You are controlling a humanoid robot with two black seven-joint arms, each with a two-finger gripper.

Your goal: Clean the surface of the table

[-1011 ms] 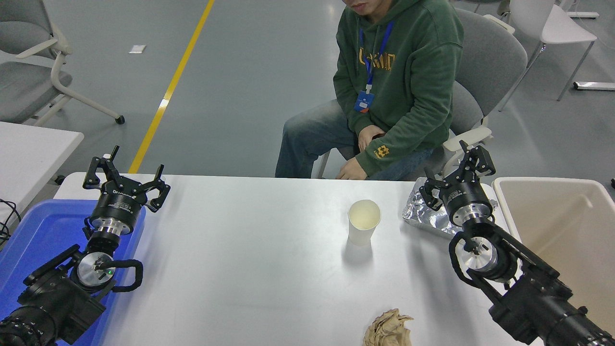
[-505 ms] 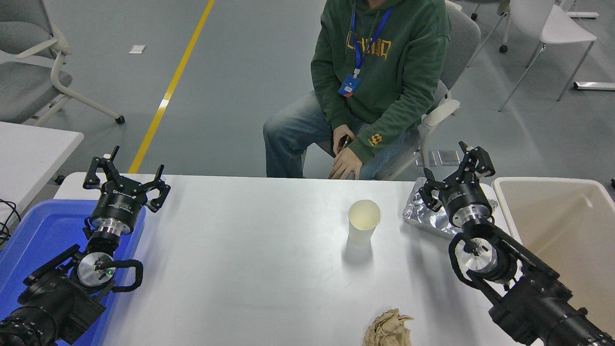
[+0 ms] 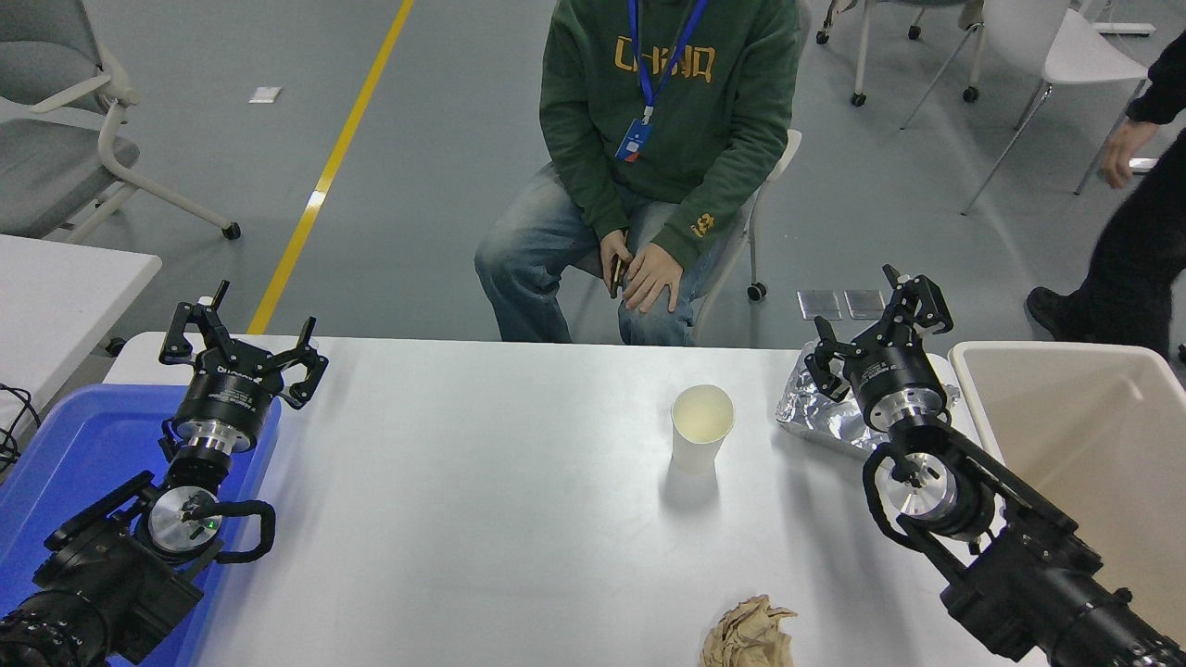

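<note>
1. The left gripper [image 3: 243,345] sits parked at the table's far left corner, its jaws spread wide with nothing between them; a blue tray [image 3: 56,445] lies under its arm.
2. The table surface [image 3: 482,500] spreads between the 2 grippers and reaches toward the camera from both.
3. A paper cup [image 3: 701,428] stands upright, left of the right jaws and well apart from them.
4. A crumpled brown paper [image 3: 749,634] lies at the near edge, much nearer the camera than those jaws.
5. The right gripper [image 3: 878,324] hangs wide open and empty over a foil sheet [image 3: 815,412].
6. A beige bin [image 3: 1075,435] stands just right of it.
</note>
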